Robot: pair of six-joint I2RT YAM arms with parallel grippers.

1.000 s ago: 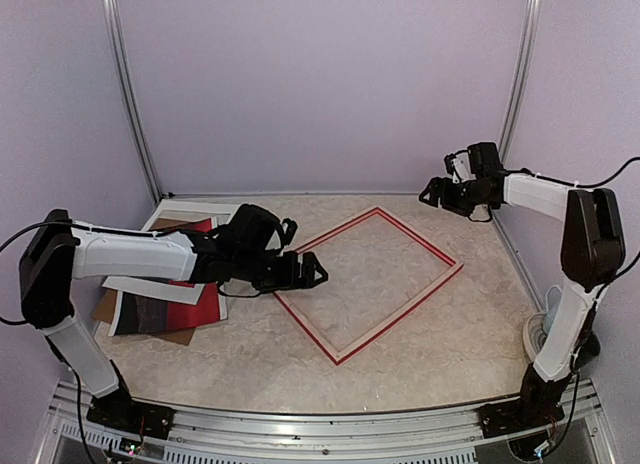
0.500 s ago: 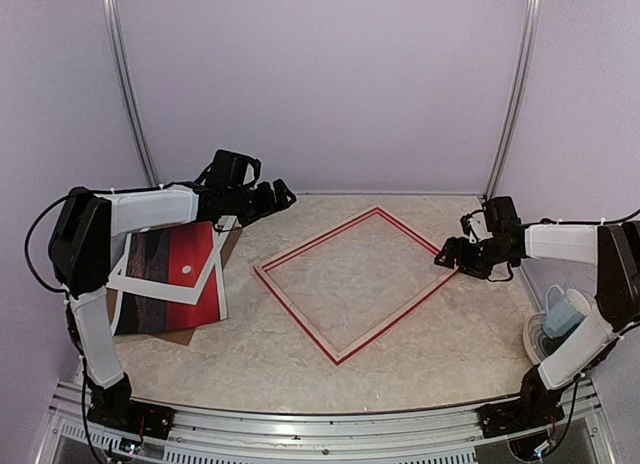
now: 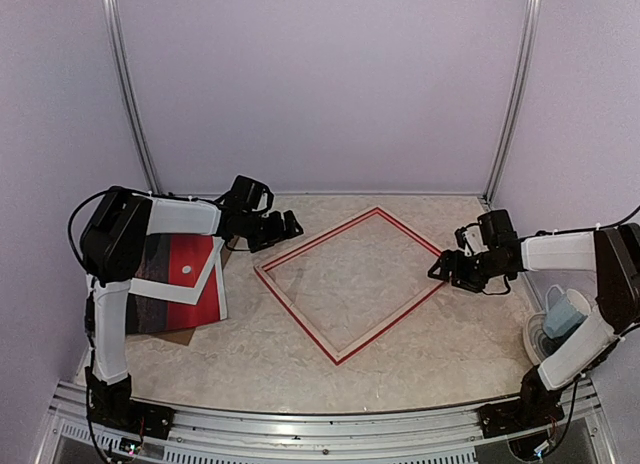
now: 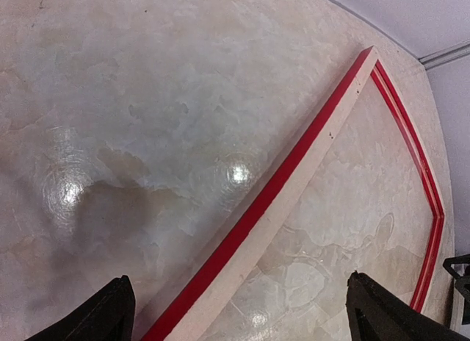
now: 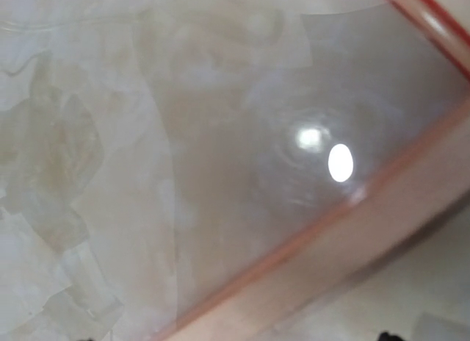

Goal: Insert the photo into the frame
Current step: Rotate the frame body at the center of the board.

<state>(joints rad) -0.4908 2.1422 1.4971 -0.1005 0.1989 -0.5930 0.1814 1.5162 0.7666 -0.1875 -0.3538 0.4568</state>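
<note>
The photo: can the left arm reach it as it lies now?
Probably yes. The photo lies near the left gripper, whose jaws are open and empty, but the white mat border lies across it and may hinder a clean grip.

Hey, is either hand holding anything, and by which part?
Nothing that shows. The left hand hovers open by the frame, near its far-left rail; the right hand is open at its right corner.

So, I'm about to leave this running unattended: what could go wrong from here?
The left gripper and right gripper both hang open close to opposite corners of the frame; a bump could skew it. The photo lies beneath a white mat border, so lifting it may drag the mat along.
</note>
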